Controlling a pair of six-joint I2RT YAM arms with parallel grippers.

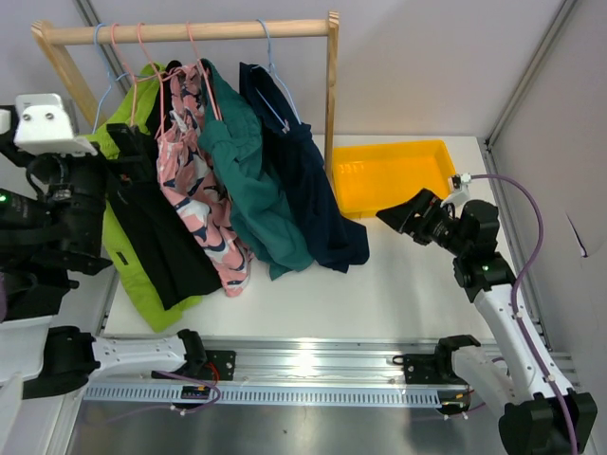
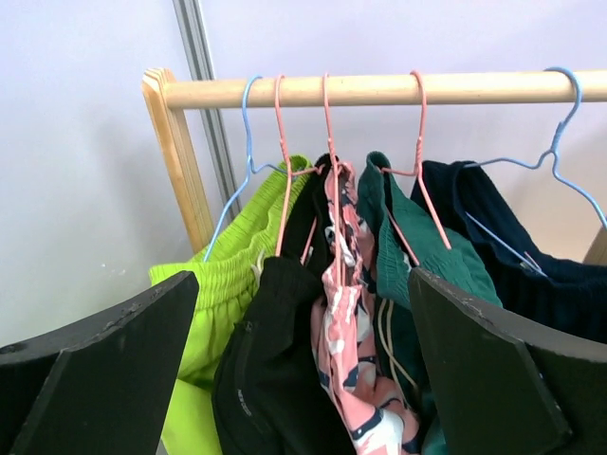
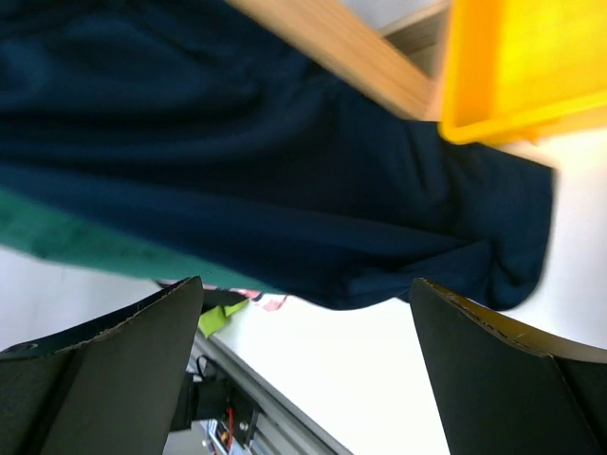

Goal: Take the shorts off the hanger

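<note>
Several shorts hang on wire hangers from a wooden rail (image 1: 190, 31): lime green (image 1: 137, 284), black (image 1: 161, 237), pink patterned (image 1: 194, 199), teal (image 1: 251, 180) and navy (image 1: 313, 190). My left gripper (image 1: 119, 156) is open and empty, at the rack's left end, facing the garments. In the left wrist view its fingers (image 2: 114, 370) frame the black shorts (image 2: 275, 360) and pink shorts (image 2: 346, 332) without touching them. My right gripper (image 1: 403, 213) is open and empty, right of the navy shorts' lower hem. In the right wrist view the navy shorts (image 3: 285, 171) hang just beyond it (image 3: 305, 294).
A yellow tray (image 1: 384, 147) sits at the back right, behind my right gripper and next to the rack's right post (image 1: 332, 85). The navy shorts hang on a blue hanger (image 2: 560, 123). The shorts' hems hang above the white table (image 1: 379, 284).
</note>
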